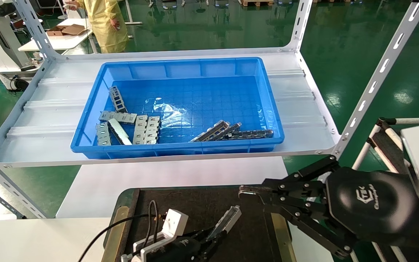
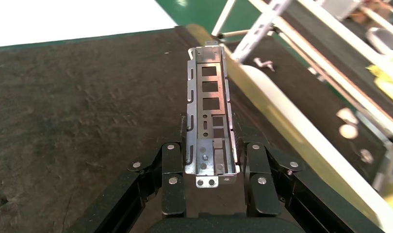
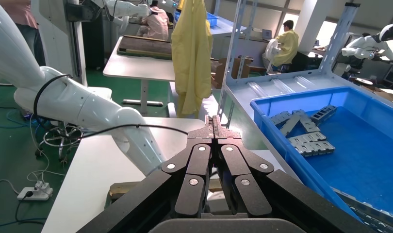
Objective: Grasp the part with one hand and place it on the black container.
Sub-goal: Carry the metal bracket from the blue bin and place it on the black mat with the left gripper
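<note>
My left gripper (image 1: 214, 235) is shut on the part (image 1: 228, 219), a slim silver-grey channel with rectangular cut-outs. It grips one end, and the other end sticks out forward, tilted up over the black container (image 1: 195, 203). In the left wrist view the part (image 2: 209, 107) sits between the fingers (image 2: 172, 165) of the left gripper (image 2: 210, 145), with the dark felt (image 2: 78, 107) under it. The part is held clear of the felt. My right gripper (image 1: 244, 190) is shut and empty beside the container's right edge; it also shows in the right wrist view (image 3: 214, 121).
A blue bin (image 1: 180, 149) on the shelf behind holds several metal plates (image 1: 146, 129) and dark strips (image 1: 247, 134). Slanted shelf posts (image 1: 375, 82) stand at the right. A brass strip (image 1: 116, 233) lines the container's left side. A person in yellow (image 1: 107, 22) stands far back.
</note>
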Action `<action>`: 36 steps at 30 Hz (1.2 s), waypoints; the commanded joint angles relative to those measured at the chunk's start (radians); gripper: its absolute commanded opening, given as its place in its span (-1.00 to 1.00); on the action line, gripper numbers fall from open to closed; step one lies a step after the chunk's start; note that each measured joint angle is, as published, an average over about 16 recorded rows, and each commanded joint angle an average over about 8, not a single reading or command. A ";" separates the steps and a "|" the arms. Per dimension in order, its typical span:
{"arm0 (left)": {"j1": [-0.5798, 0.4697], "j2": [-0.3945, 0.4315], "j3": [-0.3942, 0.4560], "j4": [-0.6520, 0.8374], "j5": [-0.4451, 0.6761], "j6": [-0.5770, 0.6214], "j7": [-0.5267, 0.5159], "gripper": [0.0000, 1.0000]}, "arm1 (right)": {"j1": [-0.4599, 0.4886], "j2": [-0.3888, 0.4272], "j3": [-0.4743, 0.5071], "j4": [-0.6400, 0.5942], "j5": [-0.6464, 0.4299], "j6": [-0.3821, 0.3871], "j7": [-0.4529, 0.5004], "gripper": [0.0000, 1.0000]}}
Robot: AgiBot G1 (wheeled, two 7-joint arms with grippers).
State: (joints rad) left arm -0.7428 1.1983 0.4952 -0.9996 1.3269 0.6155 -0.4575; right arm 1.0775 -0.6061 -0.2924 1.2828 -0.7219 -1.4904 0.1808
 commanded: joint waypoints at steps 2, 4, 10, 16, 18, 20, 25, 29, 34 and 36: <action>0.008 0.032 0.013 0.008 0.033 -0.073 -0.038 -1.00 | 0.000 0.000 0.000 0.000 0.000 0.000 0.000 -1.00; 0.008 0.054 0.019 0.021 0.048 -0.113 -0.057 -1.00 | 0.000 0.000 0.000 0.000 0.000 0.000 0.000 -1.00; 0.005 0.114 0.031 0.061 0.082 -0.225 -0.109 -1.00 | 0.000 0.000 -0.001 0.000 0.000 0.000 0.000 -1.00; -0.003 0.149 0.060 0.090 0.095 -0.330 -0.161 -1.00 | 0.000 0.000 -0.001 0.000 0.001 0.000 -0.001 -1.00; -0.008 0.153 0.078 0.098 0.093 -0.362 -0.181 -1.00 | 0.000 0.000 -0.001 0.000 0.001 0.000 -0.001 -1.00; -0.014 0.156 0.101 0.104 0.089 -0.395 -0.202 -1.00 | 0.000 0.001 -0.001 0.000 0.001 0.001 -0.001 -1.00; -0.034 0.159 0.170 0.118 0.072 -0.466 -0.251 -1.00 | 0.000 0.001 -0.002 0.000 0.001 0.001 -0.001 -1.00; -0.051 0.160 0.230 0.133 0.053 -0.517 -0.288 -1.00 | 0.000 0.001 -0.002 0.000 0.001 0.001 -0.001 -1.00; -0.071 0.161 0.305 0.155 0.025 -0.576 -0.328 -1.00 | 0.000 0.001 -0.002 0.000 0.001 0.001 -0.001 -1.00; -0.079 0.161 0.333 0.162 0.014 -0.597 -0.341 -1.00 | 0.000 0.001 -0.002 0.000 0.001 0.001 -0.001 -1.00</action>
State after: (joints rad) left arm -0.8203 1.3596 0.8267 -0.8390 1.3400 0.0214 -0.7967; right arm 1.0780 -0.6053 -0.2946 1.2828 -0.7204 -1.4895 0.1797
